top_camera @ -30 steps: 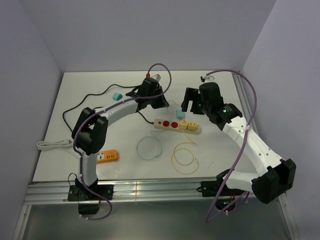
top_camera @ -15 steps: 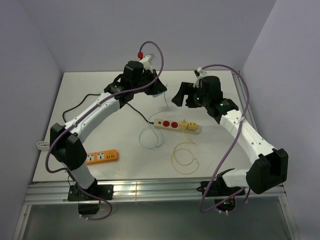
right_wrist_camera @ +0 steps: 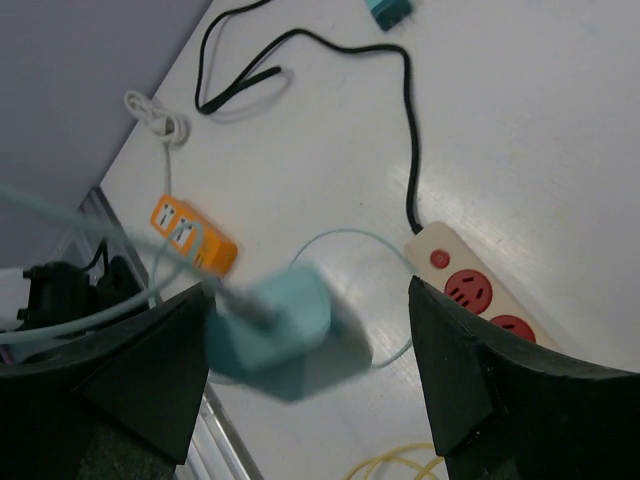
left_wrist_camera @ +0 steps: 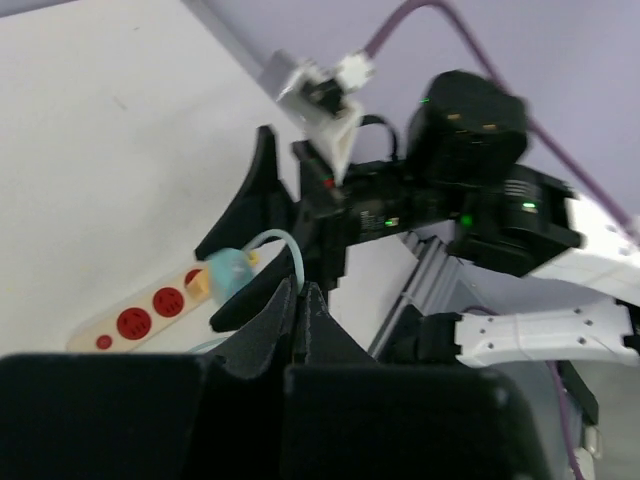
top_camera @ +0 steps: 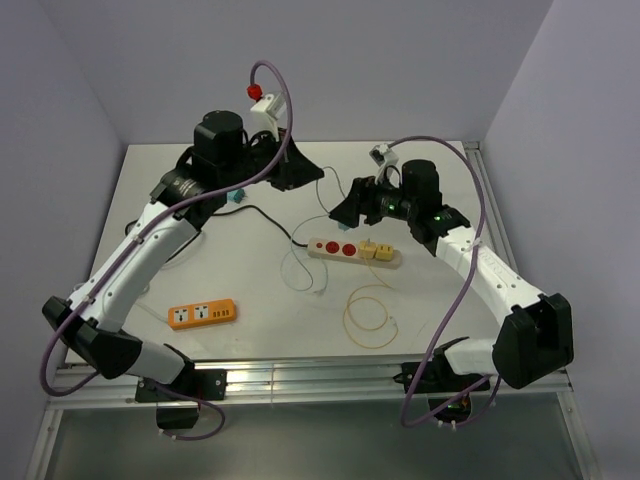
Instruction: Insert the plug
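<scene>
Between the spread fingers of the right claw hangs the teal plug. It is blurred, well above the tabletop, and as far as the wrist view shows it is not gripped. Just across from it, the left claw has its fingers pressed together. The pale cable runs into the seam between them, so this claw appears to pinch the cable a little behind the plug and dangle it there. Below and beyond the right claw lies the cream power strip. Its two red sockets are free, and yellow plugs fill the end farther from the left claw.

The step in hand looks like a handover of the plug from cable-hold to body-hold. To do it well, the plug should stop swinging before the right claw closes, since a plug caught mid-swing would sit crooked. The fingers should meet its flat sides squarely, with the prongs left clear. Which way the prongs face cannot be told here. The left claw should let go only once that grip is firm, and leave slack so the cable does not tug. After that the plug needs a straight, level press into a red socket. The strip looks light and may slide, so the freed left claw could steady it.
</scene>
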